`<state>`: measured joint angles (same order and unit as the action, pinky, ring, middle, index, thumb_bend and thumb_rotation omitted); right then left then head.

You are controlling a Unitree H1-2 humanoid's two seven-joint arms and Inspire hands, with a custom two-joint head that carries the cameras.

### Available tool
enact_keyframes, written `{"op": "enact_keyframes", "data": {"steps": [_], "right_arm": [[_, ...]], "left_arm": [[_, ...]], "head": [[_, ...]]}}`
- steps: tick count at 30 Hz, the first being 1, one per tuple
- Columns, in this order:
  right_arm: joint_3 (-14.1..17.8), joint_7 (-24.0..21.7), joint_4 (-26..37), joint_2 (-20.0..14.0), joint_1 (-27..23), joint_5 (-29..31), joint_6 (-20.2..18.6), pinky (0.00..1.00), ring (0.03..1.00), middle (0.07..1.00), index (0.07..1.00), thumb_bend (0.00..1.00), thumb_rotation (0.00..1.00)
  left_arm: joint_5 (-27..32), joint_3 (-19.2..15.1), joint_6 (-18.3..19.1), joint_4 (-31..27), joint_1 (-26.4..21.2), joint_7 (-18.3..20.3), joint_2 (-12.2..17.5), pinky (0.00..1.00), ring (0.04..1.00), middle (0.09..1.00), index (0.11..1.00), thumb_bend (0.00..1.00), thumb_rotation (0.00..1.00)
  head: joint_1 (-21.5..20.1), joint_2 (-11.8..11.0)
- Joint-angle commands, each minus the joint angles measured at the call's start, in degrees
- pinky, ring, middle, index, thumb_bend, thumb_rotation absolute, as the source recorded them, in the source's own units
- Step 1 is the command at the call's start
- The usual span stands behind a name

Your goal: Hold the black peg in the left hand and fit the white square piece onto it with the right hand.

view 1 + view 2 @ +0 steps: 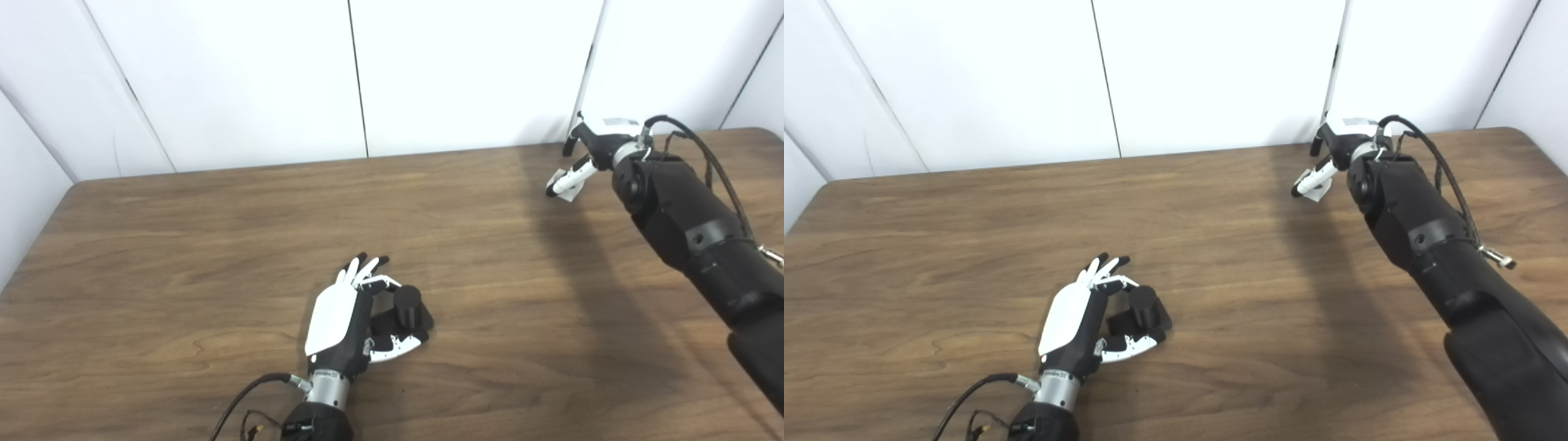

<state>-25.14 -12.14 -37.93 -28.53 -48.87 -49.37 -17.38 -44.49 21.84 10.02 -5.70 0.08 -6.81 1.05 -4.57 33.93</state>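
On the wood-grain table (184,245), the left hand (343,318) cups the matte black peg (407,304), an upright cylinder on a flat base, at six o'clock; at two o'clock the right hand (591,153) is at the flat white square piece (568,187).

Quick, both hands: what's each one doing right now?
Left hand: fingers around the black peg, grasp not clearly closed.
Right hand: at the white square piece, grip unclear.
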Motion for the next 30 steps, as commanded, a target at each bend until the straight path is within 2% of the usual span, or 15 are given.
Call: {"op": "enact_keyframes", "data": {"steps": [1, 12, 24, 30], "right_arm": [[0.2, 1.1, 0.5, -0.6, -2.9, -0.8, -1.3, 1.0, 1.0, 1.0, 0.686, 0.93, 0.46], [-1.8, -0.9, -2.0, -0.1, -4.2, -1.6, -3.4, 1.0, 1.0, 1.0, 0.717, 0.93, 0.46], [-2.5, -0.5, -5.4, 0.3, -4.7, -1.2, -3.2, 1.0, 1.0, 1.0, 0.732, 0.94, 0.46], [-2.1, 0.4, -7.0, 0.7, -4.7, -0.2, -2.4, 1.0, 1.0, 1.0, 0.702, 0.93, 0.46]], "left_arm": [[-1.1, 0.0, 2.5, 1.9, 1.3, 1.4, 0.5, 1.0, 1.0, 0.917, 0.492, 0.52, 0.07], [-1.2, -0.1, 2.6, 1.8, 1.3, 1.3, 0.3, 1.0, 1.0, 0.918, 0.491, 0.52, 0.07], [-1.0, -0.5, 2.7, 1.7, 1.3, 1.4, -0.2, 1.0, 1.0, 0.918, 0.491, 0.52, 0.07], [-1.1, -0.4, 2.4, 1.9, 1.3, 1.1, -0.2, 1.0, 1.0, 0.916, 0.491, 0.52, 0.07]], "head": [[0.0, 0.0], [0.0, 0.1], [0.0, 0.0], [-0.1, -0.1]]}}
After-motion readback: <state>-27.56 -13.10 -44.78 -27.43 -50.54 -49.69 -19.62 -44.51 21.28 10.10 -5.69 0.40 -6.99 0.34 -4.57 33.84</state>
